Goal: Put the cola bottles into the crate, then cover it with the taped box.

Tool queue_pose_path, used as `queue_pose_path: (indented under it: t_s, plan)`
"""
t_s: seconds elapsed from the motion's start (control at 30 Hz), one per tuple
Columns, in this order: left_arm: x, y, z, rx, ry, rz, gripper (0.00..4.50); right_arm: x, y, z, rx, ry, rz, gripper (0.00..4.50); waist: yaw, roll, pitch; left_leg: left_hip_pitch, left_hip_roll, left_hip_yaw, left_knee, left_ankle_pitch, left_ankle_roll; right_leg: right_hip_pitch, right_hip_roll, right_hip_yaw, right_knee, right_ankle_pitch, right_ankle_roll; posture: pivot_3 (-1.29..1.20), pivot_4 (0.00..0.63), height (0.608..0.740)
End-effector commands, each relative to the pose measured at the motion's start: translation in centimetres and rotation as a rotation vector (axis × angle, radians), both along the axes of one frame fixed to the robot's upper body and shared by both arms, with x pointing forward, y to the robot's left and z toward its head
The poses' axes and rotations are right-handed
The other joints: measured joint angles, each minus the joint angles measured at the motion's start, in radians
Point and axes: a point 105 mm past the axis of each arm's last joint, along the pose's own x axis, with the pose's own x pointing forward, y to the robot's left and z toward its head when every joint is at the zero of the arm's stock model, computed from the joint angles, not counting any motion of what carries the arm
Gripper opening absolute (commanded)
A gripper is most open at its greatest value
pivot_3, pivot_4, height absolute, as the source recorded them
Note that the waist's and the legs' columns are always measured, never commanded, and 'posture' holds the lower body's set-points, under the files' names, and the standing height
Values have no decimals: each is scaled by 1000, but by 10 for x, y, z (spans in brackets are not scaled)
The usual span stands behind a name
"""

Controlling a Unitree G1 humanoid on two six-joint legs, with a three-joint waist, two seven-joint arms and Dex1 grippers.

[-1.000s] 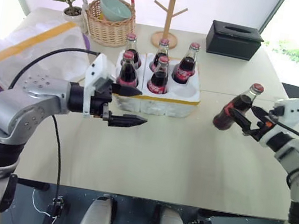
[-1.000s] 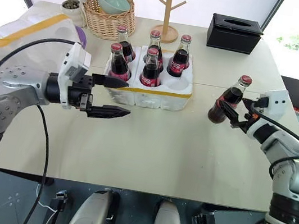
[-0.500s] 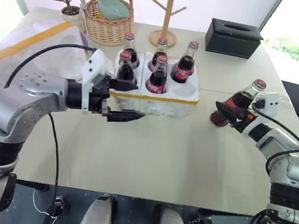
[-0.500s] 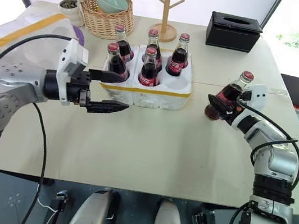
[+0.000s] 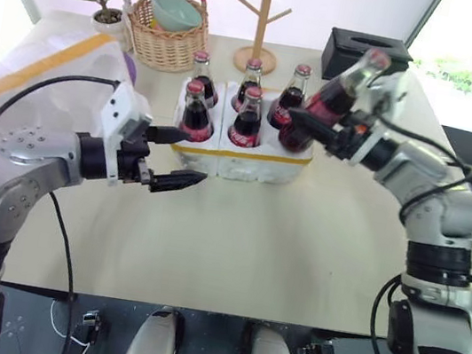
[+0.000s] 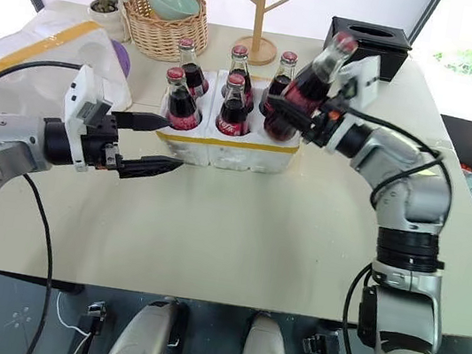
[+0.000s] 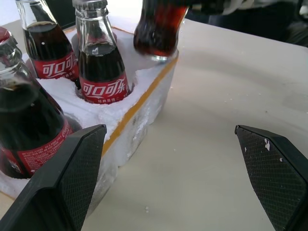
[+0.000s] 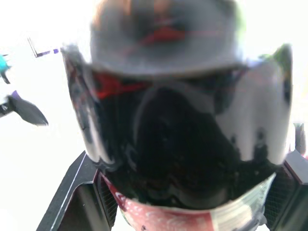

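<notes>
Right gripper (image 6: 316, 123) clamps a tilted bottle (image 6: 304, 89) above the crate (image 6: 229, 138); left gripper (image 6: 150, 141) gapes empty. Lowered tilted, its base could catch the well rim or strike neighbouring bottles (image 6: 229, 104).

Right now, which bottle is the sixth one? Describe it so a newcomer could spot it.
Find the white crate in the middle of the table; five cola bottles stand upright in it. The sixth bottle is above the crate's right end, gripped by the right gripper. It alone is tilted and held off the foam.
</notes>
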Motion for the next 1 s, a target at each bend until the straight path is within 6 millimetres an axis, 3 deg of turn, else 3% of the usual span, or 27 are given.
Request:
queue_pose_path:
  t_s: [0.03,0.2,0.43,0.53,0.7,0.8,0.9,1.0]
  plan:
    - [-3,1,14,-7,-62,4,4500,12,3,15,11,-77,-30,2877,-2,0,0,0,0,0,0,0,0,0,0,0,0,0,0,0,150,736]
    - [-4,1,13,-10,-62,9,4500,30,6,1,-12,-43,-73,2877,-3,0,0,0,0,0,-1,0,0,-1,0,0,0,0,0,0,150,736]
    - [-4,3,11,-4,-57,20,4500,30,17,-17,-135,-13,-16,2877,-3,0,0,-4,0,0,0,0,0,-4,0,0,1,0,0,0,150,736]
    - [-2,5,10,3,-57,31,4500,31,19,-27,-209,7,-11,4342,-5,0,0,-5,0,0,0,0,0,-6,0,0,1,0,0,0,150,736]
    - [-1,17,9,33,-59,71,4500,26,15,-28,-277,-29,-2,4431,-5,0,0,-6,0,0,0,0,0,-7,0,0,2,0,0,0,150,736]
    - [-6,39,12,106,-64,134,4500,13,4,-11,-268,-65,32,4431,-4,0,0,-7,0,0,0,0,0,-8,0,0,2,0,0,0,150,736]
    - [-24,83,26,226,-50,229,4500,-8,-19,17,-267,-99,71,4431,-3,0,1,-14,0,0,0,0,0,-16,0,0,2,0,0,0,150,736]
    - [-54,138,45,345,42,329,4500,-35,-46,42,-278,-83,146,4431,-3,1,1,-14,0,1,0,0,0,-16,0,0,0,0,0,0,150,736]
